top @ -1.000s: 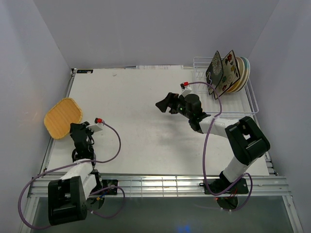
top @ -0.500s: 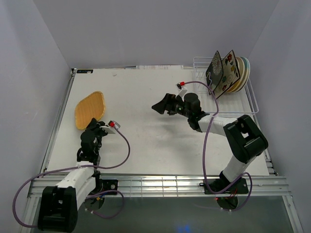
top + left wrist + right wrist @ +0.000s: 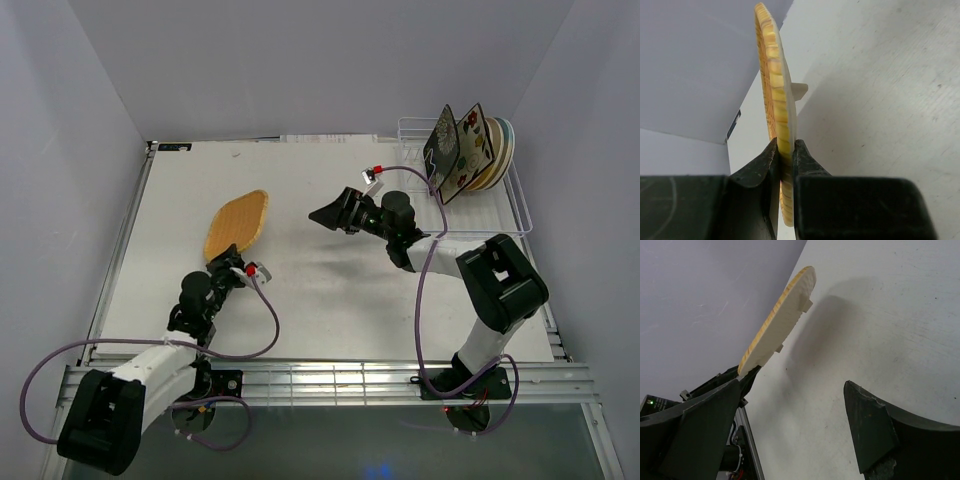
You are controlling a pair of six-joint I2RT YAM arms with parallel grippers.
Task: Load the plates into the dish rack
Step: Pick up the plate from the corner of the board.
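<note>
An orange-yellow plate (image 3: 237, 225) stands on edge above the table's left half, and my left gripper (image 3: 228, 268) is shut on its lower rim. In the left wrist view both fingers pinch the plate's (image 3: 772, 75) ribbed rim at the gripper (image 3: 784, 145). My right gripper (image 3: 325, 213) is open at the table's middle, pointing left toward that plate, a short way from it. The right wrist view shows the plate's pale underside (image 3: 777, 325) beyond the wide-apart gripper (image 3: 792, 385). The white wire dish rack (image 3: 517, 205) stands at the back right and holds several plates upright, a black floral one (image 3: 440, 150) foremost.
Purple cables (image 3: 425, 300) trail from both arms over the table. A metal rail (image 3: 330, 375) runs along the near edge. Side walls close in on the left and right.
My left arm has carried the orange-yellow plate from the table's far left edge rightward toward the middle. My right gripper has moved a little to the left toward it.
</note>
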